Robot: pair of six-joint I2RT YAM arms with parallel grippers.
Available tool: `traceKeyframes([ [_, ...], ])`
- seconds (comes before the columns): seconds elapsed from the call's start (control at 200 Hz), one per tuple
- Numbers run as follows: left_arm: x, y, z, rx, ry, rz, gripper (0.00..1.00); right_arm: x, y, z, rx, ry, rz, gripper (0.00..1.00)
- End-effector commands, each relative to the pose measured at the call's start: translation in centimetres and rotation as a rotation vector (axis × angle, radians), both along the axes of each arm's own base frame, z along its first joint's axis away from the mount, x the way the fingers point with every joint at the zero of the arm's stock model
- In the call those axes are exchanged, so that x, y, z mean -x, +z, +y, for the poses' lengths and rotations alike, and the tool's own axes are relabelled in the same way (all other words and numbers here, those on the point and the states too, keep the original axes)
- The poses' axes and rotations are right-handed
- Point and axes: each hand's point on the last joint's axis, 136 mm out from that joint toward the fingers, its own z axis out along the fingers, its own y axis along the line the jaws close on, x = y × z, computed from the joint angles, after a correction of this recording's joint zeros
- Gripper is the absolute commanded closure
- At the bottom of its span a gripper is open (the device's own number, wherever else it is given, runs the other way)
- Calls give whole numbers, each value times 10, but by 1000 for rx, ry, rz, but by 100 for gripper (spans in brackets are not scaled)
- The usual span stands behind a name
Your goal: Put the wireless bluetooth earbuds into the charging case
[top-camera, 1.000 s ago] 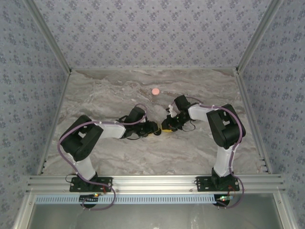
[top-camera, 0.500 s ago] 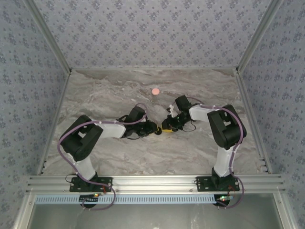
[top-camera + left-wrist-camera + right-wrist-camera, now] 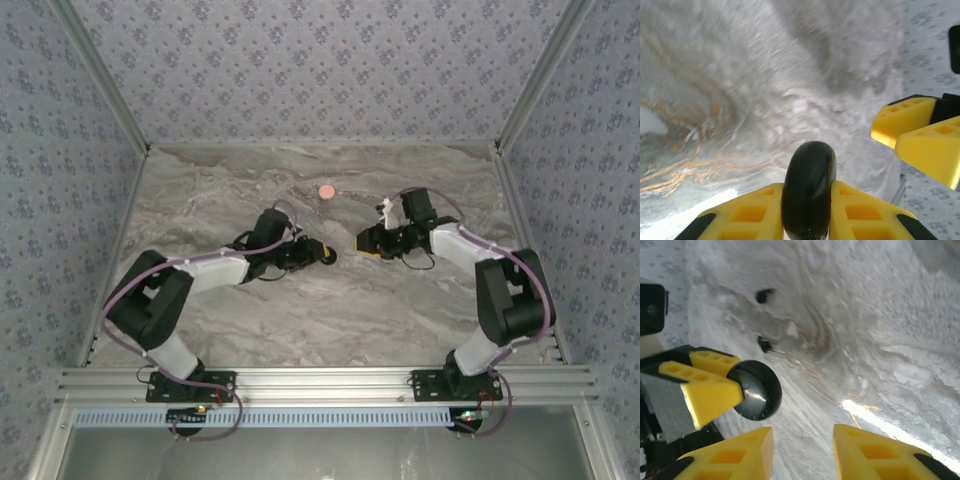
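Currently my left gripper is clamped narrow on the black round piece, which stands on edge between the two yellow fingers and pokes out past their tips. My right gripper has its jaws apart with nothing between them (bare marble shows through the gap). From the right wrist camera I see the left gripper off to the left, with the glossy flat face of the black round piece turned toward the lens. Beyond it, two tiny dark specks lie loose on the table. I take them for the earbuds, though they are too small and blurred for me to make out their shape. The nearer one sits just past the black round piece, the other lies a little farther on, and the two are apart from each other and from both grippers. In the top view the grippers face each other near the middle of the table with a gap between them. The pink round piece lies farther back on its own, well apart from both.
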Motion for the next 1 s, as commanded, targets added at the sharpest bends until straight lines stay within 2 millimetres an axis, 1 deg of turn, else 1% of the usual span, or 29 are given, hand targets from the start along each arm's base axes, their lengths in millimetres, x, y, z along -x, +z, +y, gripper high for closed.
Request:
traceKeyframes([
  [0.0, -8, 71, -6, 128, -106, -193, 78, 6, 48, 1, -83, 64, -122, 58],
  [0.085, -7, 103, -5, 182, -165, -263, 78, 11, 83, 3, -138, 109, -199, 54],
  [0.12, -6, 116, -5, 198, -186, -292, 78, 15, 95, 5, -160, 135, -218, 52],
  [0.185, -3, 133, -4, 205, -221, -334, 78, 19, 114, 8, -188, 174, -253, 50],
  [0.29, 6, 157, -5, 229, -290, -391, 78, 25, 135, 12, -226, 218, -287, 49],
  [0.4, 15, 174, -6, 250, -345, -431, 78, 30, 151, 17, -259, 261, -315, 48],
  [0.545, 21, 181, -4, 238, -374, -450, 78, 34, 167, 24, -281, 300, -346, 47],
  [0.63, 24, 185, -5, 241, -390, -457, 78, 38, 165, 28, -281, 320, -339, 47],
  [0.64, 24, 185, -5, 241, -390, -458, 78, 36, 173, 28, -284, 322, -361, 47],
  [0.67, 25, 185, -5, 242, -395, -459, 78, 37, 178, 30, -286, 330, -372, 47],
  [0.835, 26, 186, -5, 239, -403, -460, 78, 39, 179, 39, -285, 359, -366, 47],
  [0.994, 31, 188, -6, 243, -420, -468, 78, 37, 169, 47, -261, 374, -339, 47],
])
